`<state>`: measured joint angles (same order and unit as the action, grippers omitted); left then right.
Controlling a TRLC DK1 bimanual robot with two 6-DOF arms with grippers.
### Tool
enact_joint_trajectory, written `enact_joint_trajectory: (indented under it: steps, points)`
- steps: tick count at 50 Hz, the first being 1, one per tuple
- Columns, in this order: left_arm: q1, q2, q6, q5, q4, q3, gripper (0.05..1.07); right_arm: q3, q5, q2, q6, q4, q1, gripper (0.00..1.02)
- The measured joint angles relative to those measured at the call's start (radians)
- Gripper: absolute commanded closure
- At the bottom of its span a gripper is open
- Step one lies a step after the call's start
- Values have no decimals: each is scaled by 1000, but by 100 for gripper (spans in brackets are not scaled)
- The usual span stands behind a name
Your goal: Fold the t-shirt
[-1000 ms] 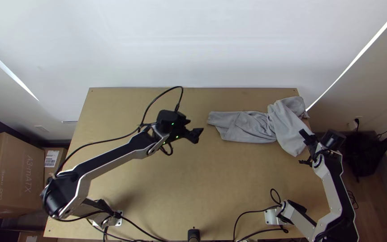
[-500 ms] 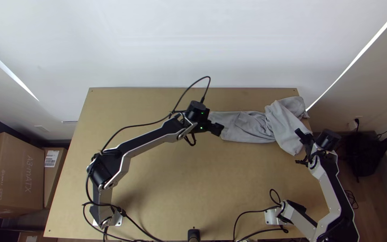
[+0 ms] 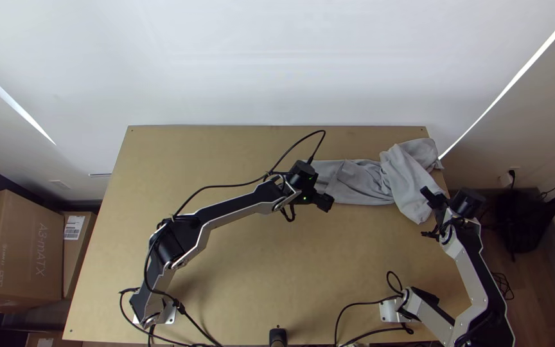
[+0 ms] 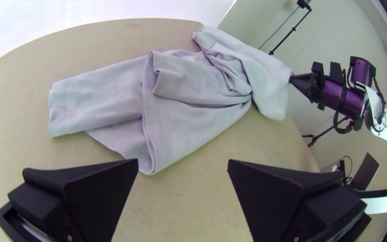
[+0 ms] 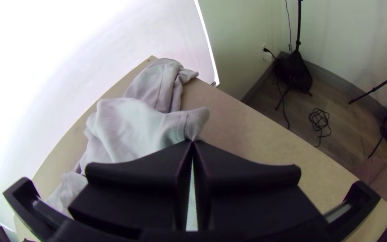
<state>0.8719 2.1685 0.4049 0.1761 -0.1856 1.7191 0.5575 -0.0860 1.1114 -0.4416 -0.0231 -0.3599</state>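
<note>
Bench: landmark, light wood. T-shirt: grey, bunched and twisted, on the bench's far right part, layers overlapping untidily. Folding looks barely begun; flattening probably comes first. Main risk: a fold made over this twist would lock creases in and come out crooked.

Left hand: above the bench's middle, fingers spread wide, nothing between them. Could close on several layers at once, since the near cloth is stacked, and drag the whole bundle. Could also miss if it closes too high over the cloth.

Right hand: by the bench's right edge, fingers pressed together on a bit of t-shirt. Pulling outward might haul cloth off that side; pulling against the left hand might only tighten the twist.

Far end of the cloth: at the bench's far right corner, slightly past the edge, could slide off if tugged.

Ribbed end: pinched just at the tips, shallow bite, may slip under load.
</note>
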Motion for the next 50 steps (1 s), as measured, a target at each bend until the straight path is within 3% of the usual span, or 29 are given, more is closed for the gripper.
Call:
enact_joint_trajectory:
  steps: [25, 33, 40, 50]
  points:
    - [6, 127, -1, 0, -15, 107, 12, -5, 0, -27, -19, 16, 19, 100]
    - [14, 152, -1, 0, -34, 133, 49, -9, 0, -28, -19, 25, 19, 100]
    - [28, 162, -4, -7, -49, 142, 104, -9, 0, -32, -19, 30, 19, 100]
    - [26, 161, -4, -31, -87, 135, 105, -10, 0, -39, -23, 31, 19, 100]
